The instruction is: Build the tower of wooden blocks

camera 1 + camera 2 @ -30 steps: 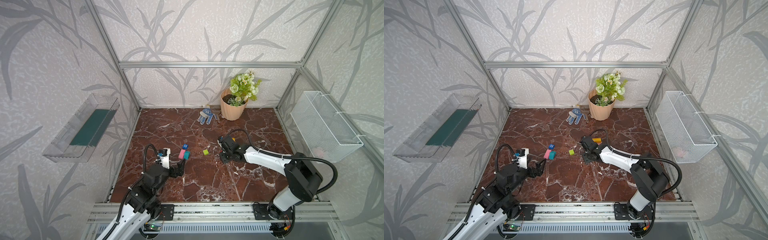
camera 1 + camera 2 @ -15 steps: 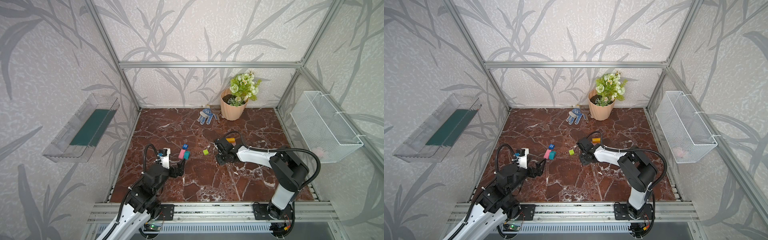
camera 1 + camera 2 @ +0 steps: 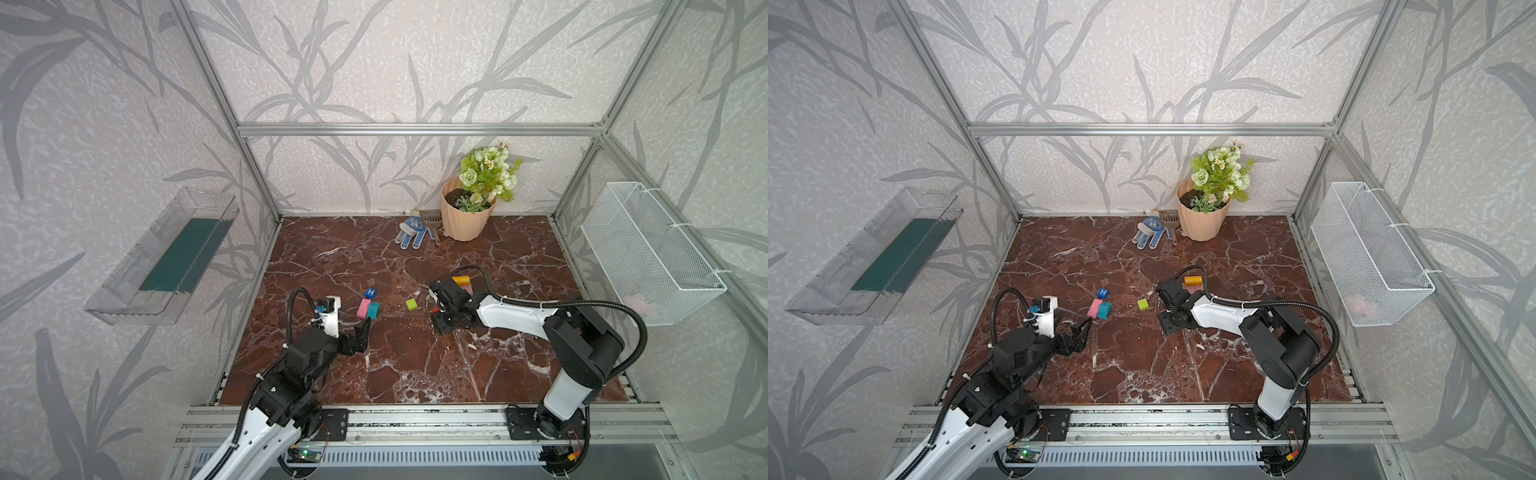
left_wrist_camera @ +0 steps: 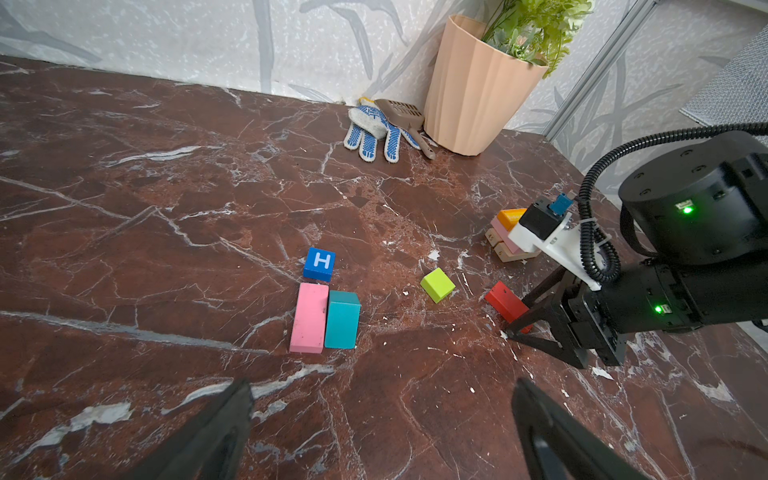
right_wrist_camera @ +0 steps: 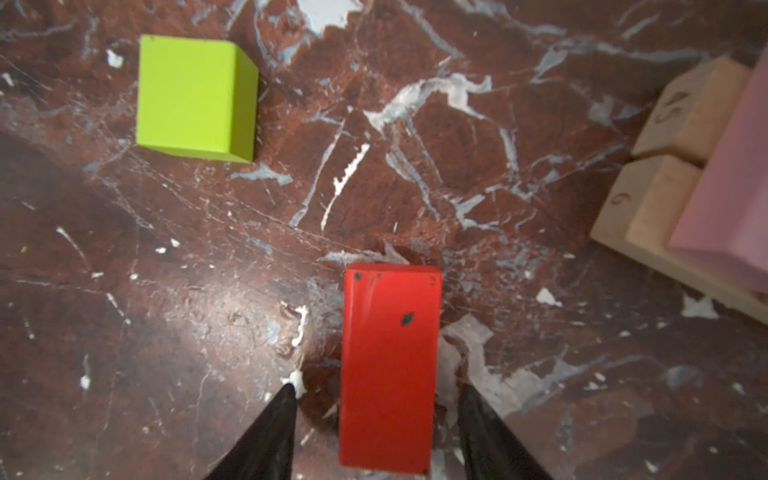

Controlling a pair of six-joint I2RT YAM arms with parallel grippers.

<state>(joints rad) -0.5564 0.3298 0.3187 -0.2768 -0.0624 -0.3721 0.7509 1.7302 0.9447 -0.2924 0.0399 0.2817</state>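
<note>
**Red block lies loose between the right gripper's half-open fingers**

The red block (image 5: 388, 365) lies flat on the marble table (image 3: 415, 374), about mid-table, just right of the lime cube (image 5: 193, 97) and just near of the tower (image 4: 505, 239); its long axis runs along the gap of the right gripper (image 5: 376, 388), with one short end pointing away from the wrist; the jaws stand partly open, one finger along each long side, and a strip of table shows on both sides, so nothing is gripped. The tower is a low stack; tan blocks at the bottom, pink over them, orange on top. Further left the pink block (image 4: 309, 318) and the teal block (image 4: 341, 320) lie side by side, touching, long axes parallel; the blue H cube (image 4: 319, 264) sits just beyond the pink one's far end; the left gripper (image 4: 380, 386) hovers near of them, spread wide and empty.
</note>
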